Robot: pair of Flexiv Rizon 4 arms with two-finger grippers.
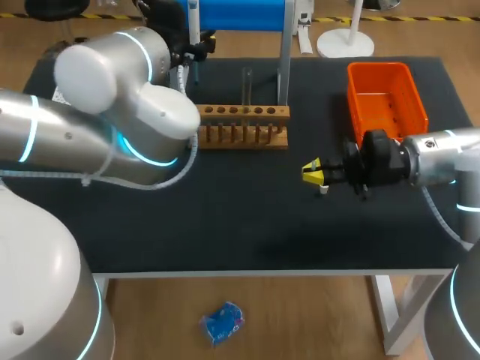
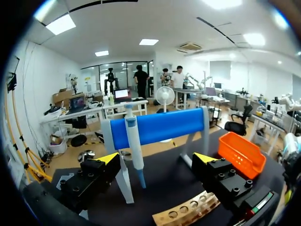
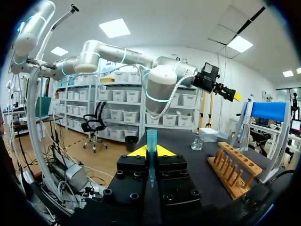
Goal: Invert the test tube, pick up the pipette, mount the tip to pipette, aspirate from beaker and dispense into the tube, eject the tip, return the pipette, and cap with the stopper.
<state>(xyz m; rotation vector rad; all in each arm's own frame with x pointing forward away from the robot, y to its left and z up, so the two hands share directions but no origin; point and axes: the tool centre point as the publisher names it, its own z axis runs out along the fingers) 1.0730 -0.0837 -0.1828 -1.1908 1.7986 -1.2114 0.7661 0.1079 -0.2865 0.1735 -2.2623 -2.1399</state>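
Note:
My left gripper (image 2: 156, 160) stands open just short of the white pipette (image 2: 134, 141), which hangs upright on the blue stand (image 2: 160, 126); the pipette is ahead of the gap, nearer one finger. In the head view the left arm covers part of that gripper. My right gripper (image 1: 313, 172) hovers over the mat's middle right, shut on a pale blue pipette tip (image 3: 151, 136) that stands up between its fingers. A clear test tube (image 1: 247, 82) stands upright in the wooden rack (image 1: 244, 124). A glass beaker (image 3: 197, 140) sits on the mat beyond the right gripper.
An orange bin (image 1: 386, 97) lies at the back right, close behind my right arm. The wooden rack (image 3: 233, 169) lies between both grippers, in front of the blue stand (image 1: 240, 13). The stand's metal posts rise behind the rack.

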